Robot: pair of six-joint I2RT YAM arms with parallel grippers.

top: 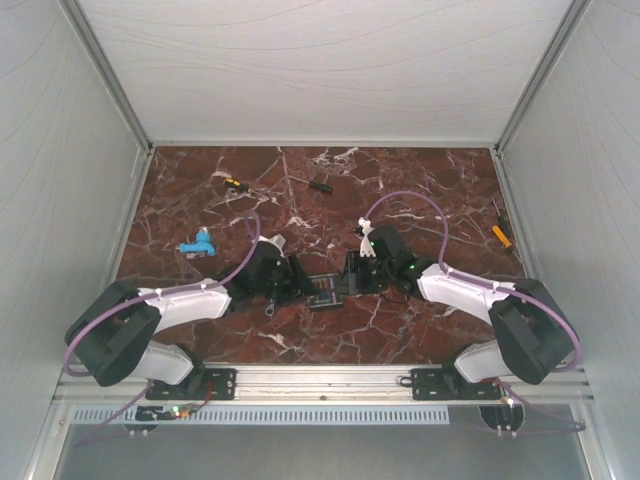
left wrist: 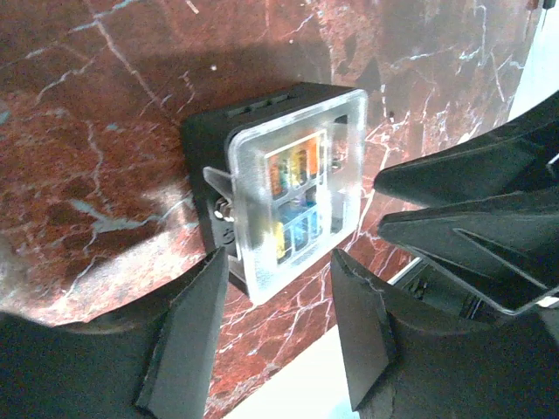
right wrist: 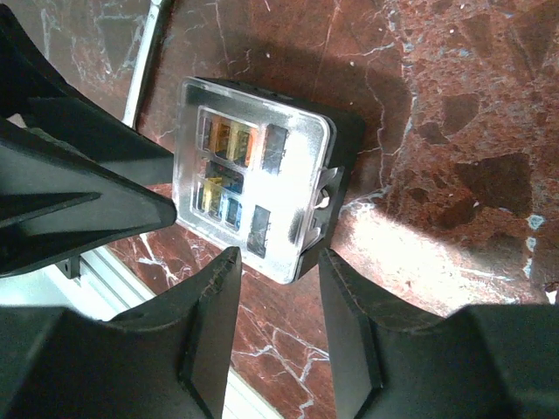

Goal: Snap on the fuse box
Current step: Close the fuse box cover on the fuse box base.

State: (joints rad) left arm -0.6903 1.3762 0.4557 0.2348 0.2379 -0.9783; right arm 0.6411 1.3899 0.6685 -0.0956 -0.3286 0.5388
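The fuse box (top: 325, 292) lies on the red marble table between my two grippers. It is a black box (left wrist: 205, 148) with a clear cover (left wrist: 345, 157) lying on top, and orange, yellow and blue fuses show through it. My left gripper (left wrist: 275, 292) is open just short of the box's near corner, with nothing between its fingers. In the right wrist view the fuse box (right wrist: 349, 140) sits under the same clear cover (right wrist: 297, 157). My right gripper (right wrist: 275, 301) is open a little short of the box edge and holds nothing. Seen from above, the left gripper (top: 298, 284) and the right gripper (top: 352, 278) flank the box.
A blue part (top: 198, 244) lies at the left. A yellow-black tool (top: 233, 183) and a small black piece (top: 321, 184) sit at the back. An orange-handled tool (top: 501, 235) is by the right wall. White walls enclose three sides, and a metal rail (top: 320, 378) runs along the front.
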